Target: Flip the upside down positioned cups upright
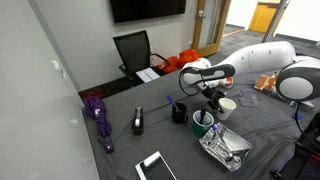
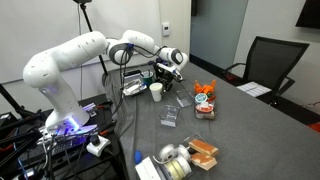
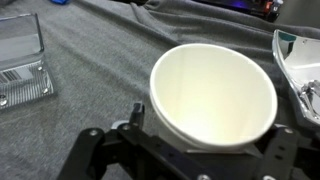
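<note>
The white arm is arched up from its base and stretched out sideways, as is seen in both exterior views. The wrist is bent so that the black pincer is pointed more sideways than down. In the wrist view the pincer's body is seen along the lower edge, with one finger on each side of the white cup. The cup is not gripped but merely flanked.
</note>
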Tool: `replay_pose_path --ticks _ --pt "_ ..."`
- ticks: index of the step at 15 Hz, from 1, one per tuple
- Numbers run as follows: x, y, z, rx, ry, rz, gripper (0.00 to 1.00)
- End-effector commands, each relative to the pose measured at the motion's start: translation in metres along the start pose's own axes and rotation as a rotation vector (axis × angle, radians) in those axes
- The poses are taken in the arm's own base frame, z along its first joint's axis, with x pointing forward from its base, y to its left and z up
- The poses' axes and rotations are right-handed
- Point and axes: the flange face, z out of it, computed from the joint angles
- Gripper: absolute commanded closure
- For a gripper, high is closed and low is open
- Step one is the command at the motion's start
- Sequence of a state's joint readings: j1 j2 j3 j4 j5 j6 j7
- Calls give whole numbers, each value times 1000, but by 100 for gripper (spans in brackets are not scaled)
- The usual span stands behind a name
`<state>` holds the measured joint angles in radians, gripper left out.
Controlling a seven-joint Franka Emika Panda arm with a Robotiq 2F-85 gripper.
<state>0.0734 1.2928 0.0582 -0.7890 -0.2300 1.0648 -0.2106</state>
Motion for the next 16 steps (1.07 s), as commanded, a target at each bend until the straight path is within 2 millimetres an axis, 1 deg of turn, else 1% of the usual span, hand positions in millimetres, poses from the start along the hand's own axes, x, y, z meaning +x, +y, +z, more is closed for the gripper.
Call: replay_pose_path --ticks 1,6,10,13,16 --pt "-1 1 -17 -26 96 8 0" --pt "1 1 -38 -69 228 3 0" --pt "-1 2 -62 -132 381 4 0" --pt "-8 4 -77 -189 508 -11 0" --pt "-18 4 -86 -228 612 -38 0"
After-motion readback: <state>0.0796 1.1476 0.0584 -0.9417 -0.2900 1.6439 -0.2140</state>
